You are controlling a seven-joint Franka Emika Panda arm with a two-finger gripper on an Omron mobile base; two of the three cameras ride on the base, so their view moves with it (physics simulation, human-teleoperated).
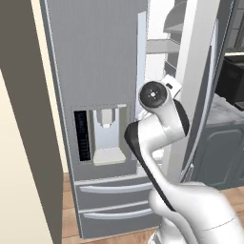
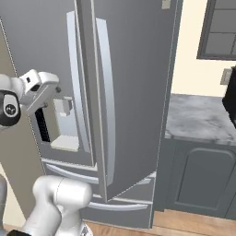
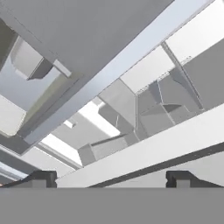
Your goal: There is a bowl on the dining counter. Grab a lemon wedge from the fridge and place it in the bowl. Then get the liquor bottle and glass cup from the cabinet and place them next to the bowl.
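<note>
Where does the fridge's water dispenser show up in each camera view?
Left base view: water dispenser centre-left, in the closed fridge door.
Right base view: water dispenser at left, beside the robot's wrist.
Hand view: dispenser recess at upper left.
Shared landmark: the left door handle.

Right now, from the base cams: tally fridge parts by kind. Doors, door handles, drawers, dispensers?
Upper doors: 2, left door shut, right door swung partly open
Vertical door handles: 2, left handle, right handle
Bottom drawers: 2, upper drawer, lower drawer
Dispenser: 1
Total: 7
</note>
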